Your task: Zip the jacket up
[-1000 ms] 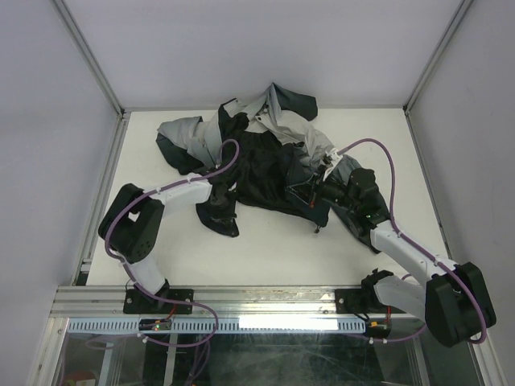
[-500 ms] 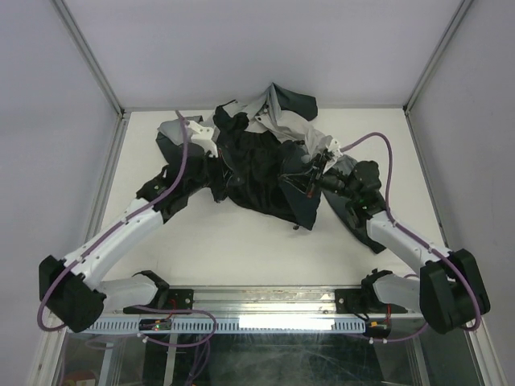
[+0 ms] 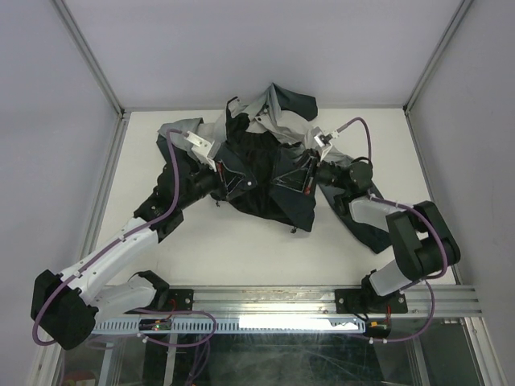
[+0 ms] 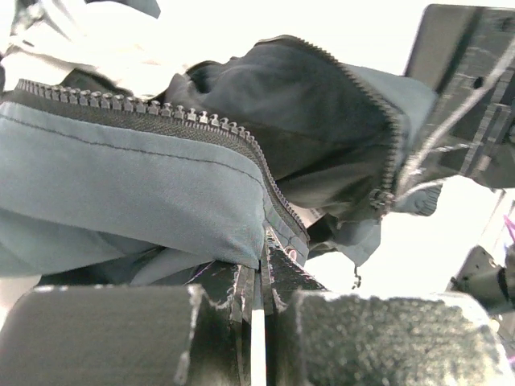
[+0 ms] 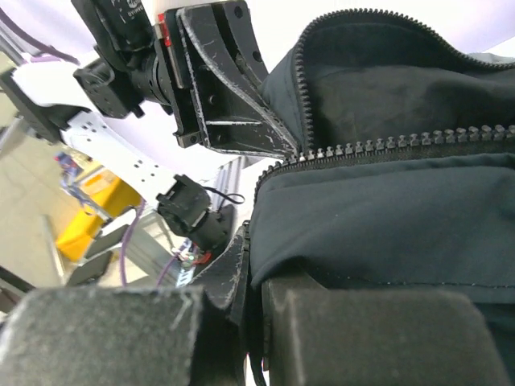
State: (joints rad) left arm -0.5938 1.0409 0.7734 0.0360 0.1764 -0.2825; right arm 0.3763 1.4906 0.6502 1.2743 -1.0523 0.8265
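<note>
The jacket [image 3: 265, 153], heaped mid-table [image 3: 241, 249] toward the back, now hangs open between both arms: left gripper [image 3: 223, 180] has just clamped one front edge, right gripper [image 3: 301, 178] stays clenched on the other, ready for alignment.

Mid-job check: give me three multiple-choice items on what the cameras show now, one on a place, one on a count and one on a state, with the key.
1. Where on the white table does the grey-to-dark hooded fabric jacket lie?
A) far middle
B) near left corner
C) off the table
2. How many pairs of jaws clamp the jacket?
A) none
B) one
C) two
3. The jacket's dark zipper is:
A) open
B) fully closed
C) missing
Key:
1 A, the top view shows it beyond the centre.
2 C, each wrist view shows fabric pinched.
3 A, each arm holds a separate toothed edge.
</note>
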